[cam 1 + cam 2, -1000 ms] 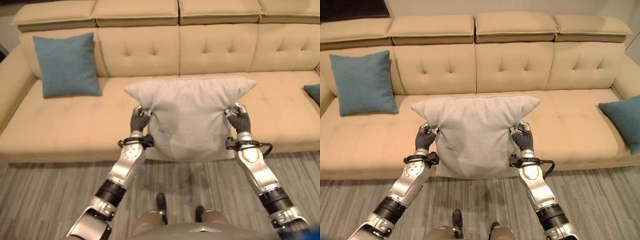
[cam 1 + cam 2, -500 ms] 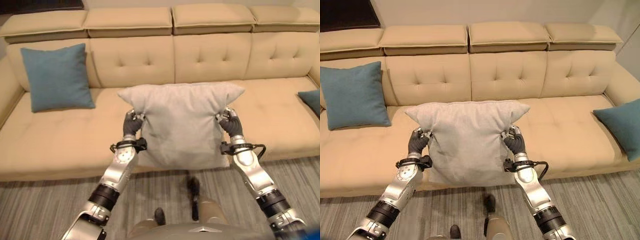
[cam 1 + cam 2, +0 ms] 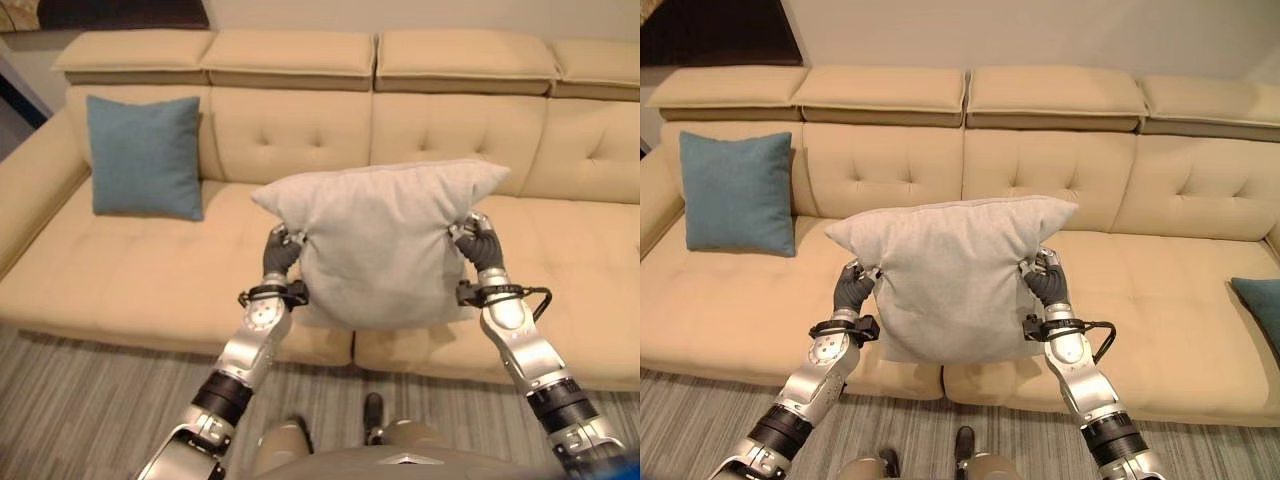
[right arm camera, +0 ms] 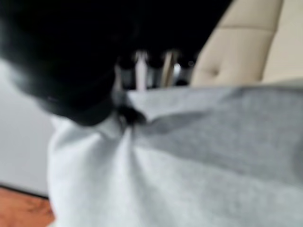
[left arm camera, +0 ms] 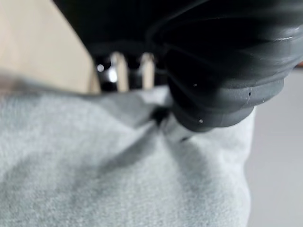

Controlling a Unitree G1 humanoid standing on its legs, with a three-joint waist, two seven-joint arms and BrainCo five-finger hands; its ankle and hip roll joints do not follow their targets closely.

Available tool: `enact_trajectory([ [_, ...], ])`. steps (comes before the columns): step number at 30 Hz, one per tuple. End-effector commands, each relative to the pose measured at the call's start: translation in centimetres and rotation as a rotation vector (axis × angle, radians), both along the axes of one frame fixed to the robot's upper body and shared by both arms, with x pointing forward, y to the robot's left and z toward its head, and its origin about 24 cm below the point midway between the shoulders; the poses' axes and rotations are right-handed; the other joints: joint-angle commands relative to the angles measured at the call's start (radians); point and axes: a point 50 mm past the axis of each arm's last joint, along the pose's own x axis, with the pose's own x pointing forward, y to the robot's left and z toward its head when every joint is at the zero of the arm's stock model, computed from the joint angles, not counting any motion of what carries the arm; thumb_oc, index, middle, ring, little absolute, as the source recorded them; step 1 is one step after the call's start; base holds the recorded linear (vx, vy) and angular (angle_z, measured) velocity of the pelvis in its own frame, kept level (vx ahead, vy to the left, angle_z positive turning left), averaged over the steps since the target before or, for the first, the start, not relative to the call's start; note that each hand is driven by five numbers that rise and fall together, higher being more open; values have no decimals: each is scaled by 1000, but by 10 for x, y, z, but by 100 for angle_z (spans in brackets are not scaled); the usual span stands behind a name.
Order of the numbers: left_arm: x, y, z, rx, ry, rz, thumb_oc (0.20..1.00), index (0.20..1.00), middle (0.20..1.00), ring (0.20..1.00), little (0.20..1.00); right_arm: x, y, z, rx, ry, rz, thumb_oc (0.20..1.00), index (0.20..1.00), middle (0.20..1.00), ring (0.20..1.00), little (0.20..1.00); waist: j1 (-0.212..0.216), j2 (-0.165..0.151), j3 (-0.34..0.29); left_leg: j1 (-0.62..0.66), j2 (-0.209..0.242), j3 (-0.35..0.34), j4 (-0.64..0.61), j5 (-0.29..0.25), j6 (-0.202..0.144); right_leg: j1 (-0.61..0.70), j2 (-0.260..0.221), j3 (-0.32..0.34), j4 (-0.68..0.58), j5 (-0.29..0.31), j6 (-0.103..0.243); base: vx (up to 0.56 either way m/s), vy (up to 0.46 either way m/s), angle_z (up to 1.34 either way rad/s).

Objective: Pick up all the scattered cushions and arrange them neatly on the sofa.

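I hold the grey cushion up in front of me over the sofa seat, my left hand pinching its edge at 9 o'clock and my right hand pinching the edge at 3 o'clock, fingers curled into the cloth on both sides. A blue cushion leans upright against the backrest at about 10 o'clock, and another blue cushion shows at the far end at 3 o'clock. My worry is the grip: each hand has only a fold of fabric, so the cover could slip free on one side and the cushion would swing or drop to the floor. Letting go unevenly could also leave it slumped or crooked
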Motion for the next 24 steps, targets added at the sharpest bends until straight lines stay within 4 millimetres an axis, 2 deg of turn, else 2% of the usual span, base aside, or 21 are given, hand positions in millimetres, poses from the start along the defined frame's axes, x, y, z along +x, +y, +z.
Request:
enact_trajectory([
  [1, 6, -47, 57, -81, -288, -217, 200, 200, 200, 200, 200, 1, 43, 46, 88, -244, 187, 200, 200, 200, 200, 200, 30, 14, -49, -6, -25, -44, -94, 163, 12, 86, -23, 108, 56, -70, 102, 239, 131, -39],
  [4, 3, -46, 57, -78, -292, -221, 200, 200, 200, 200, 200, -2, 44, 43, 88, -236, 193, 200, 200, 200, 200, 200, 33, 11, -61, 19, -42, -40, -79, 140, 24, 98, -46, 119, 70, -79, 117, 280, 208, -58],
  [5, 2, -45, 59, -71, -299, -229, 200, 200, 200, 200, 200, -1, 45, 45, 91, -241, 198, 200, 200, 200, 200, 200, 41, 12, -69, 35, -56, -32, -71, 109, 42, 98, -63, 129, 90, -79, 131, 140, 125, -35],
  [6, 2, -45, 58, -71, -299, -229, 200, 200, 200, 200, 200, -1, 45, 45, 91, -241, 198, 200, 200, 200, 200, 200, 42, 12, -68, 36, -56, -30, -70, 108, 42, 98, -63, 131, 91, -80, 132, 199, 187, -51],
  [8, 2, -44, 63, -58, -317, -230, 200, 200, 200, 200, 200, 0, 49, 49, 105, -259, 208, 200, 200, 200, 200, 200, 52, 13, -69, 51, -69, -13, -50, 66, 66, 88, -95, 127, 146, -83, 148, 139, 182, -37],
  [10, 2, -42, 62, -45, -312, -223, 200, 200, 200, 200, 200, 1, 51, 48, 106, -254, 212, 200, 200, 200, 200, 200, 60, 15, -65, 71, -81, 9, -33, 36, 91, 45, -116, 147, 258, -44, 165, 134, 219, -31],
  [11, 2, -40, 62, -41, -312, -219, 200, 200, 200, 200, 200, 0, 53, 49, 104, -258, 223, 200, 200, 200, 200, 200, 61, 16, -57, 89, -87, 17, -34, 30, 104, 8, -124, 158, 328, -1, 176, 98, 226, -40],
  [13, 1, -37, 60, -36, -307, -216, 200, 200, 200, 200, 200, 0, 58, 49, 95, -259, 246, 200, 200, 200, 200, 200, 43, 37, -31, 135, -86, 26, -49, 13, 131, -77, -133, 172, 478, 51, 170, 86, 238, -24],
  [14, 1, -37, 60, -36, -308, -215, 200, 200, 200, 200, 200, 0, 58, 50, 95, -259, 246, 200, 200, 200, 200, 200, 44, 36, -30, 135, -87, 27, -49, 13, 131, -79, -134, 173, 482, 49, 170, 128, 185, -14],
  [15, 0, -36, 59, -25, -308, -214, 200, 200, 200, 200, 200, -2, 58, 46, 91, -246, 247, 200, 200, 200, 200, 200, 32, 42, -32, 157, -90, 28, -59, -4, 134, -108, -145, 168, 468, 43, 166, 91, 65, -13],
  [17, 0, -36, 58, -26, -304, -215, 200, 200, 200, 200, 200, -3, 57, 45, 84, -239, 249, 200, 200, 200, 200, 200, 21, 43, -35, 170, -96, 22, -68, -9, 131, -119, -137, 170, 434, 37, 164, 169, 44, -8],
  [18, 0, -35, 57, -22, -302, -213, 200, 200, 200, 200, 200, -1, 56, 45, 80, -240, 250, 200, 200, 200, 200, 200, 11, 37, -39, 192, -107, 19, -92, -14, 122, -139, -132, 163, 320, 37, 170, 238, -7, -5],
  [20, 1, -34, 58, -19, -306, -210, 200, 200, 200, 200, 200, 0, 57, 47, 83, -248, 250, 200, 200, 200, 200, 200, -2, 27, -35, 213, -117, 9, -98, -28, 111, -149, -127, 162, 184, 64, 186, 187, -39, -19],
  [21, 1, -34, 58, -19, -306, -209, 200, 200, 200, 200, 200, 0, 57, 47, 82, -248, 250, 200, 200, 200, 200, 200, -2, 29, -33, 215, -115, 8, -97, -30, 111, -144, -125, 160, 180, 65, 186, 125, -43, -14],
  [22, 1, -33, 56, -21, -298, -207, 200, 200, 200, 200, 200, -1, 56, 46, 84, -243, 253, 200, 200, 200, 200, 200, -8, 22, -33, 214, -119, -7, -87, -35, 109, -131, -110, 196, 167, 61, 187, 92, -38, 11],
  [24, -1, -33, 53, -26, -293, -205, 200, 200, 200, 200, 200, -1, 56, 45, 72, -236, 257, 200, 200, 200, 200, 200, 6, 10, -53, 218, -120, 4, -79, -41, 100, -66, -125, 173, 105, 70, 194, 151, -84, 24],
])
